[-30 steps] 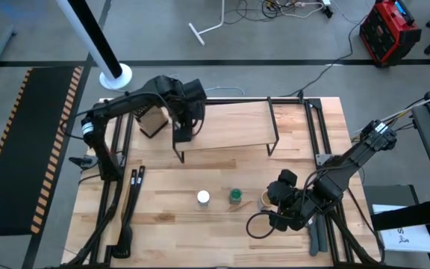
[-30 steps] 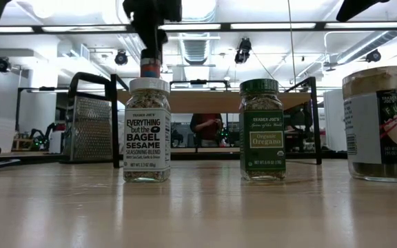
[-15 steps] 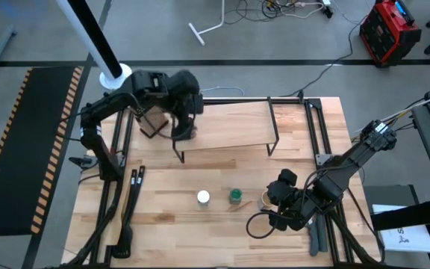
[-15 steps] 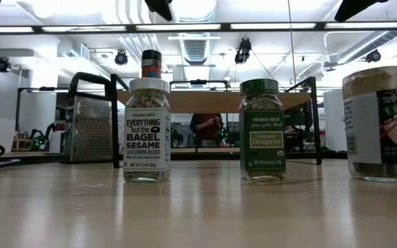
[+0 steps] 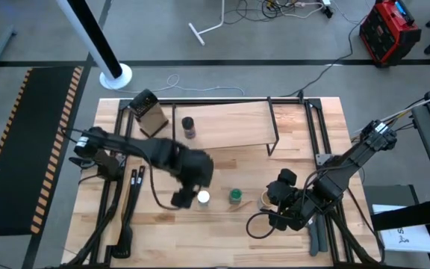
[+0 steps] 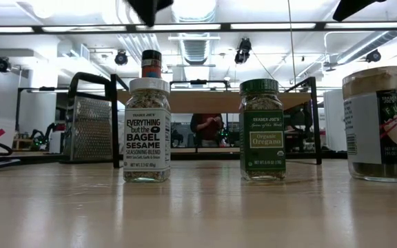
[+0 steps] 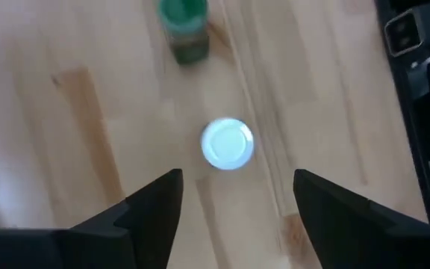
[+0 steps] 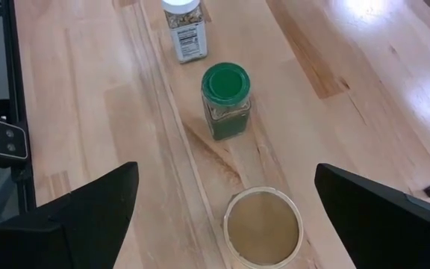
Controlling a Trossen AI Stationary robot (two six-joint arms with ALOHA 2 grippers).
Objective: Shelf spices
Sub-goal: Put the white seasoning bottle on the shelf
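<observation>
The dark-lidded jar [image 5: 189, 127] stands upright on the left end of the shelf's wooden board [image 5: 234, 125]; the low view shows its top [image 6: 151, 63] behind the white-lidded jar [image 6: 147, 131]. The white-lidded jar [image 5: 202, 197], the green-lidded jar [image 5: 235, 196] and the tan jar [image 5: 264, 199] stand in a row on the table near its near edge. My left gripper [image 7: 237, 179] hangs open just above and left of the white lid [image 7: 227, 143]. My right gripper [image 8: 226, 172] waits open beside the tan jar [image 8: 263, 228].
A boxy metal grater [image 5: 149, 113] stands at the shelf's left end, near the far-left table corner. The shelf's black legs [image 5: 272, 127] rise from the table's far half. Dark tools [image 5: 133, 194] lie along the left edge. Bare wood stretches between the shelf and the jar row.
My left gripper let go of the dark-lidded jar on the shelf, rose, then swung toward the table's near edge and now hangs by the white-lidded jar. The dark-lidded jar stays upright on the shelf board. The right arm kept still.
</observation>
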